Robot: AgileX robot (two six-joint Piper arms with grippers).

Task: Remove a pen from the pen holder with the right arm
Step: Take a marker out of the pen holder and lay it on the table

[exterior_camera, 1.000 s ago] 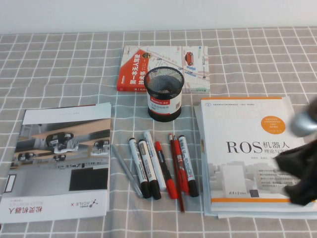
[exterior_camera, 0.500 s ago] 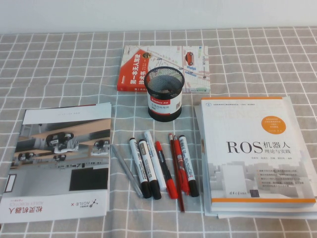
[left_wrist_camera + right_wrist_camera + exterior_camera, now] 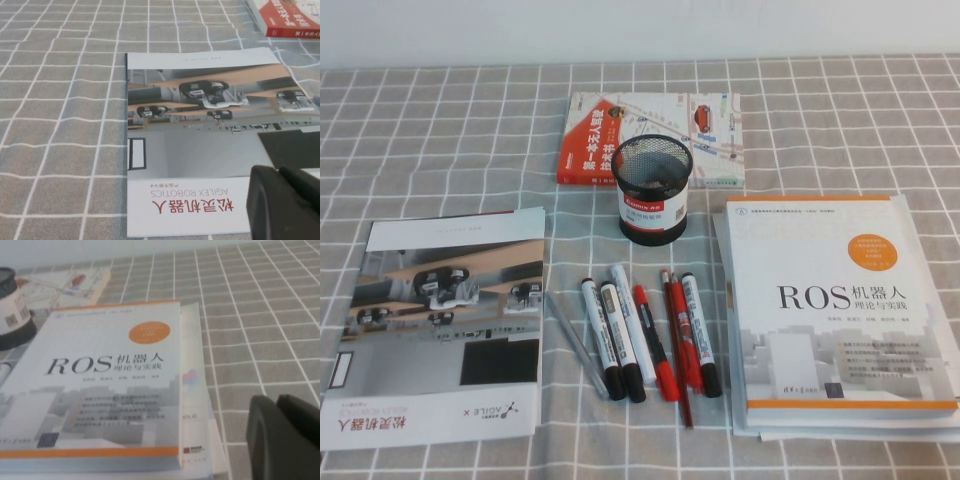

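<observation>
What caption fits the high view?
Pens lined up before the mesh pen holder; left tool near the brochure, right tool by the ROS book, both off-frame.

The left gripper [image 3: 278,172], fingers together, hangs over the near end of an AgileX brochure [image 3: 200,150] lying flat on checked cloth [image 3: 60,125]. Far ahead of it lies a red book [image 3: 292,22], only its corner showing.

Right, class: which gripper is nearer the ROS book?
Right. The right gripper, shut, is beside the ROS book, off its right edge; the left gripper, also shut, is over the AgileX brochure, on the other side of the pens.
</observation>
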